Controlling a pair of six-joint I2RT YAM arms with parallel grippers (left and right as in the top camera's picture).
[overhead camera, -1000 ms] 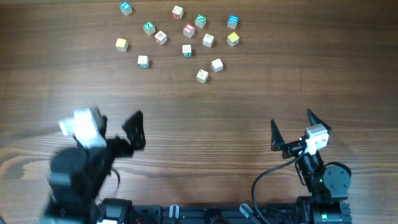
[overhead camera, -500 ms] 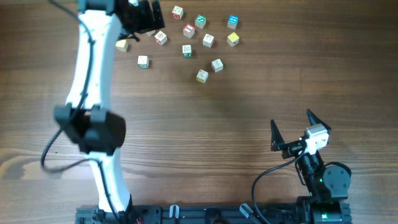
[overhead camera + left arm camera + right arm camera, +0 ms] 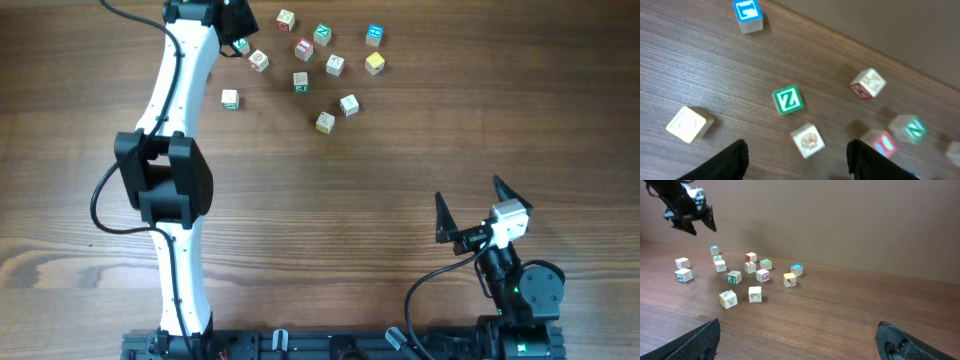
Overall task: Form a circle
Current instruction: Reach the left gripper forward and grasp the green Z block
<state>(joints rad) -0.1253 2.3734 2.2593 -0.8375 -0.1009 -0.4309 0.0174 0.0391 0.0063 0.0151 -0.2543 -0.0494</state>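
Matt wooden cubes [image 3: 788,99], wood-grain table [image 3: 710,60]

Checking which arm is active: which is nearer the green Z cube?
Left. The left arm holds its jaws close by the green Z cube; the right arm sits far back by its base.

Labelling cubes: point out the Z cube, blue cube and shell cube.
Z cube [image 3: 788,99]: left wrist view, green top face.
Blue cube [image 3: 747,10]: left wrist view, top face.
Shell cube [image 3: 809,141]: left wrist view, top face.
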